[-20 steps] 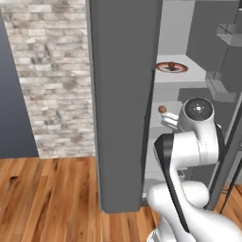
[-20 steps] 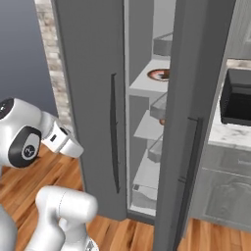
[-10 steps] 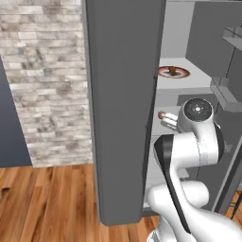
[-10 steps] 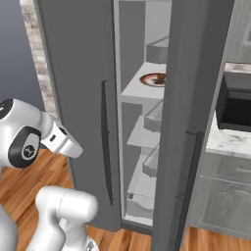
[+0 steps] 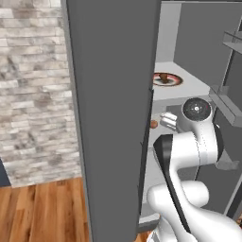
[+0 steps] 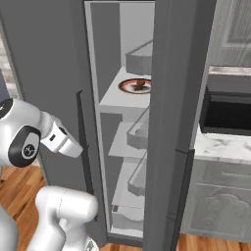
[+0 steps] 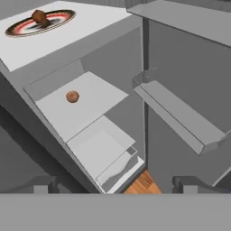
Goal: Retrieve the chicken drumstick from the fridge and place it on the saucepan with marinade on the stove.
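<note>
Left base view: the base has rolled closer and the fridge (image 5: 113, 118) interior looms larger, the chicken drumstick (image 5: 163, 77) on its plate (image 5: 166, 80). Right base view: same plate on the upper shelf (image 6: 122, 95). Hand view: end effector (image 7: 115, 185) fingers spread wide, empty, drumstick top-left, within approach.

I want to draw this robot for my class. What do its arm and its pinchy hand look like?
The arm is made of smooth, glossy white, rounded tubes with dark bands where it bends. One joint has a round dark cap with a small pale mark in the middle. The gripper has two small, dark grey, blocky fingers. I cannot see any cables.
</note>
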You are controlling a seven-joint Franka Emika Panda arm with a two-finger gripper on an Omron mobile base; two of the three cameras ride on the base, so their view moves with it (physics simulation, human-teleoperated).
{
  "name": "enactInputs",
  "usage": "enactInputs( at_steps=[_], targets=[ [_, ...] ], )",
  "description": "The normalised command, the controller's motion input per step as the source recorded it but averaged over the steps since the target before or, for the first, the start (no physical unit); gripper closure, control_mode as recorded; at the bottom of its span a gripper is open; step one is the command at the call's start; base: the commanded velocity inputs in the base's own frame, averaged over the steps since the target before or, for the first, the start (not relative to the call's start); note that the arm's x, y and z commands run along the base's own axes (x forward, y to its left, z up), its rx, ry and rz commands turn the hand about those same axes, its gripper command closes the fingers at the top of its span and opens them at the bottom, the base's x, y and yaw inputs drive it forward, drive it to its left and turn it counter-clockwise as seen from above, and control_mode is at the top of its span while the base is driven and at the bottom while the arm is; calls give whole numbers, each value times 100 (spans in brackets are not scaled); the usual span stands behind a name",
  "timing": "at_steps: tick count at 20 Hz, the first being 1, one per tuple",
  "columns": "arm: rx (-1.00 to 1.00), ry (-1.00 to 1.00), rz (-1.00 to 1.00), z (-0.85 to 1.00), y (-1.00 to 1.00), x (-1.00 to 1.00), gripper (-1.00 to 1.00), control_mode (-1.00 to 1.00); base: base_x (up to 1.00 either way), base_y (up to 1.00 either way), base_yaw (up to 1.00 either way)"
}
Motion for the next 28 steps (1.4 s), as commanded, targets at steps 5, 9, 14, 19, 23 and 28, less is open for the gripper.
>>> enactInputs(
  at_steps=[5,9,14,19,23,28],
  targets=[
    [0,0,0,0,0,0,-100,100,35,-1,-24],
    [0,0,0,0,0,0,-100,100,40,-8,-23],
    [0,0,0,0,0,0,-100,100,44,-9,-21],
    [0,0,0,0,0,0,-100,100,56,-12,-18],
    [0,0,0,0,0,0,-100,100,51,-16,-13],
    [0,0,0,0,0,0,-100,100,41,-1,-2]
  ],
)
